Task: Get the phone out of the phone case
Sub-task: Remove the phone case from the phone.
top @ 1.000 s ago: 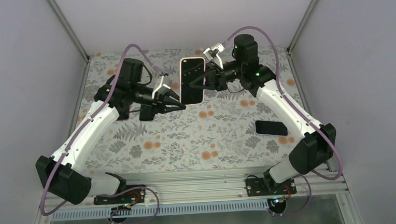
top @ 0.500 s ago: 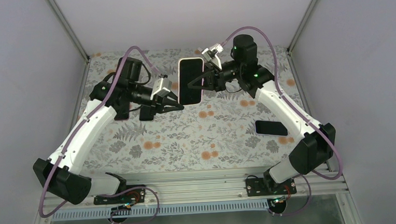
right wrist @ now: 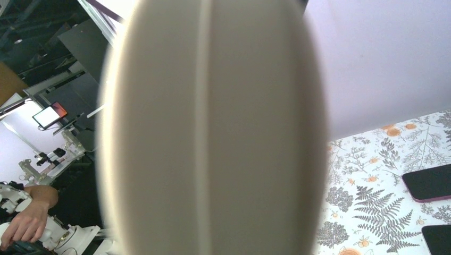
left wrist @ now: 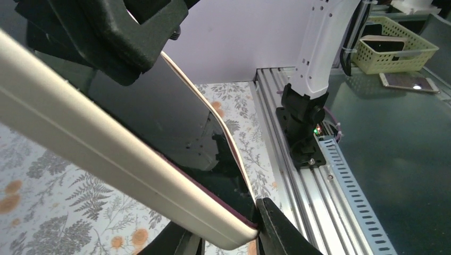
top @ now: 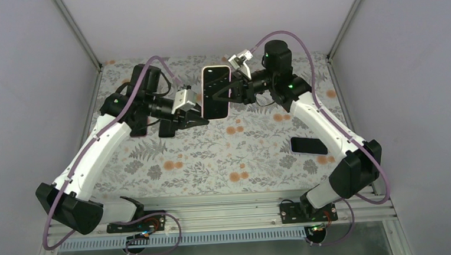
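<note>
A phone with a black screen (top: 216, 95) sits in a cream case (top: 205, 93) and is held upright in the air above the far middle of the table. My right gripper (top: 231, 93) is shut on its right side. My left gripper (top: 201, 120) is at its lower left corner. In the left wrist view the case's cream edge (left wrist: 106, 154) and the screen (left wrist: 175, 122) fill the frame, and the corner sits in my left gripper (left wrist: 228, 241) between its opening fingers (left wrist: 276, 228). The blurred case back (right wrist: 213, 133) fills the right wrist view and hides that gripper's fingers.
A bare black phone (top: 309, 145) lies on the floral table (top: 213, 163) at the right. Another dark phone (top: 139, 130) lies under my left arm. The right wrist view shows two phones (right wrist: 428, 182) on the table. A yellow basket (left wrist: 391, 47) stands beyond the table's rail.
The cased phone and both grippers have shifted a little to the left. The right hold looks unchanged, but the left gripper has opened a little.
</note>
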Controlling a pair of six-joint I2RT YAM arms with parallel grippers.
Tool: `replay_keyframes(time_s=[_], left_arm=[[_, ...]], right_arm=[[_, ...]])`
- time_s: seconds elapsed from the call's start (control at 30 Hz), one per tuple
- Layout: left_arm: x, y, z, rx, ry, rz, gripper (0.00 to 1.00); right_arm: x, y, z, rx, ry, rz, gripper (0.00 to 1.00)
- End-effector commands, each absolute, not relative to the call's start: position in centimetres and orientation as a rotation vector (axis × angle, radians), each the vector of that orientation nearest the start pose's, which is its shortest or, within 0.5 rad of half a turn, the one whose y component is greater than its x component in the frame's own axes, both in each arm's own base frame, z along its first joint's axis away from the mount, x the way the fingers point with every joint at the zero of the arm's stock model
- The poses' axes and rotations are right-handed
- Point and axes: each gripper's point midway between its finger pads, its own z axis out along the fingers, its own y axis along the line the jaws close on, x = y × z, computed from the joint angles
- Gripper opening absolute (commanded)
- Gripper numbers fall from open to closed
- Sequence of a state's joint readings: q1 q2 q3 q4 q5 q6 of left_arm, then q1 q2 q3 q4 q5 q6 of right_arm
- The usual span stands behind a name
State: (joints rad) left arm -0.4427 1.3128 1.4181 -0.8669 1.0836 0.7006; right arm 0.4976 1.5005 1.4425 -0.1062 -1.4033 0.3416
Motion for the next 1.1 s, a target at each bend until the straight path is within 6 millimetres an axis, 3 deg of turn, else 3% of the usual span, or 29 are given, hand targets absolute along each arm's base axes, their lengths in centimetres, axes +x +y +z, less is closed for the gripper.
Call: replay_keyframes(time_s=[0.0, 0.2, 0.47, 1.07], left_arm=[[25.8, -26.7, 37.9, 1.46, 1.27, -0.769, 0.25], [25.2, -26.3, 37.6, 1.519, 1.235, -0.736, 0.32], [23.5, -26.2, 37.0, 1.603, 1.152, -0.757, 0.26], [25.3, -25.9, 36.4, 1.662, 1.113, -0.553, 0.27]], right_arm=[[14.9, 30.3, 41.0, -1.56, 1.392, 2.161, 0.04], [14.9, 30.2, 41.3, -1.572, 1.382, 2.165, 0.04], [15.0, 30.2, 41.3, -1.575, 1.383, 2.173, 0.04], [14.9, 30.4, 41.4, -1.591, 1.392, 2.2, 0.04]])
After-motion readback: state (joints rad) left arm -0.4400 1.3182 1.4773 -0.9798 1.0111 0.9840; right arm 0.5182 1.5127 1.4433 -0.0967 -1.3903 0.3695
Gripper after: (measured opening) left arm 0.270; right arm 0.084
